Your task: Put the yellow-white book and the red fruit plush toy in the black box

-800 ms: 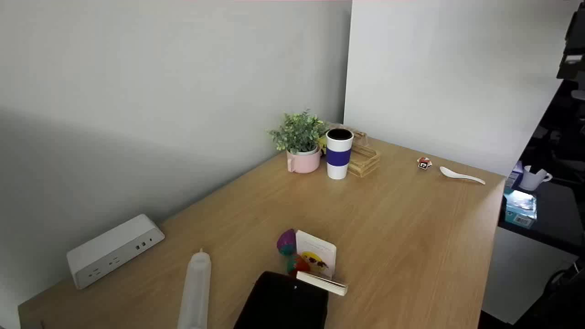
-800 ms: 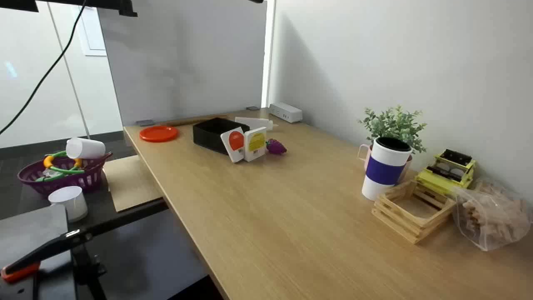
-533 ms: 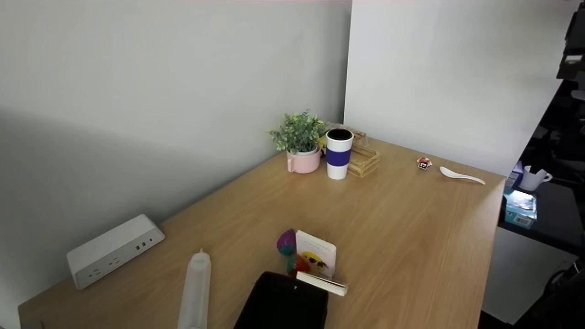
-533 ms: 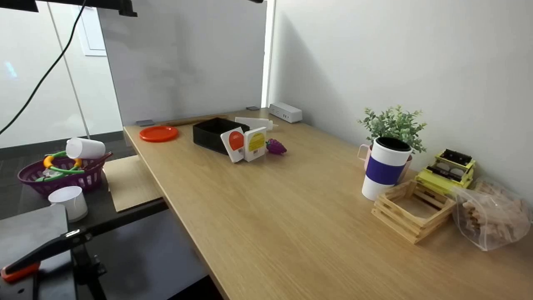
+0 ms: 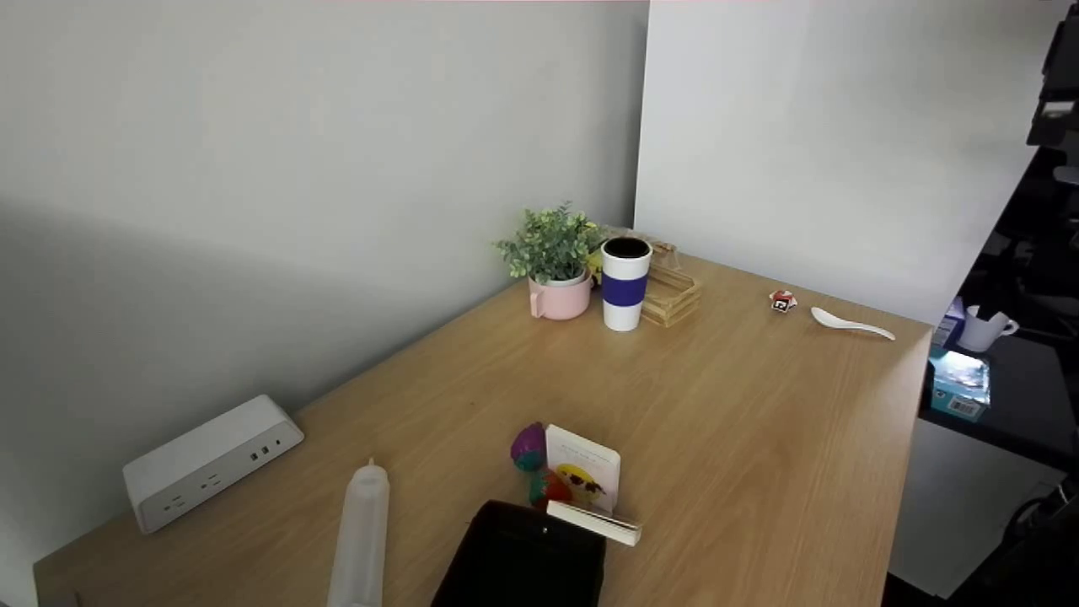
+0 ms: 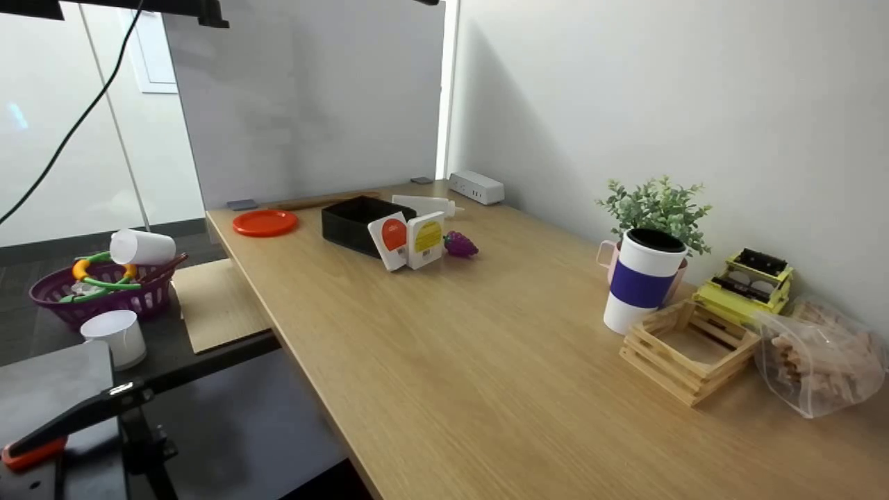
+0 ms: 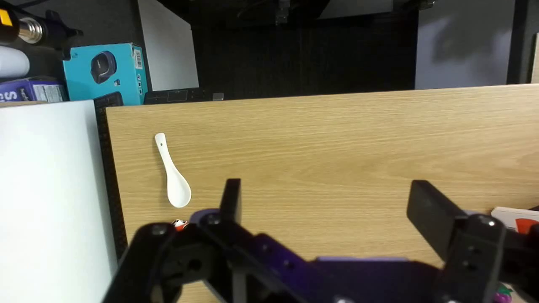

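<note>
In both exterior views the yellow-white book point(image 6: 425, 240) stands upright on the table beside the black box point(image 6: 351, 226); its other face, with a round yellow picture point(image 5: 582, 482), shows too. The red fruit plush toy point(image 5: 554, 487) lies between that book and the box's edge, visible in an exterior view and hidden behind the books from the opposite side. A white square with a red-orange disc point(image 6: 390, 241) leans at the box. High above the table, toward the spoon end, my gripper point(image 7: 326, 184) is open, fingers point(image 7: 436, 219) wide apart over bare wood.
A purple grape toy point(image 6: 460, 244) touches the book's side. Around are a clear bottle point(image 5: 361, 535), a white socket box point(image 5: 215, 464), a red plate point(image 6: 264, 223), a tall cup point(image 6: 642, 281), a potted plant point(image 5: 556, 261), a wooden crate point(image 6: 687, 354) and a white spoon point(image 7: 172, 176).
</note>
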Controlling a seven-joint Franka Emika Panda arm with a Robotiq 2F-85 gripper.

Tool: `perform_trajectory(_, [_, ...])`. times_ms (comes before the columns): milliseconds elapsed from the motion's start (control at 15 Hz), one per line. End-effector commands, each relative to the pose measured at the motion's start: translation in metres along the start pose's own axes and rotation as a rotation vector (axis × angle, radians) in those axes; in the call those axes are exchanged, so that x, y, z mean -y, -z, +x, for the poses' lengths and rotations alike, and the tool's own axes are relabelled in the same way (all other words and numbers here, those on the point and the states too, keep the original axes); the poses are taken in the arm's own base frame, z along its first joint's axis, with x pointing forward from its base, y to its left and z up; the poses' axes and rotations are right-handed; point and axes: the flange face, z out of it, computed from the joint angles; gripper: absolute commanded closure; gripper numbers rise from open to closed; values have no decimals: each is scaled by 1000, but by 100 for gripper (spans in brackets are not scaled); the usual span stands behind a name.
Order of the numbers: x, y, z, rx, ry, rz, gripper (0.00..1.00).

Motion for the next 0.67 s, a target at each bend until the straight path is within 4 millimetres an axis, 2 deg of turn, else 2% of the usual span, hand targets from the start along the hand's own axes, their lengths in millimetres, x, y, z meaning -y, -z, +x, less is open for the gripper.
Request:
perform_trajectory(0, [0,1,0,1,0,0,0])
perform_trajectory(400, [-1,1,0,-10,-6,-5,0])
perform_trajectory(600, [-7,11,-1,-89,-57,-37,0])
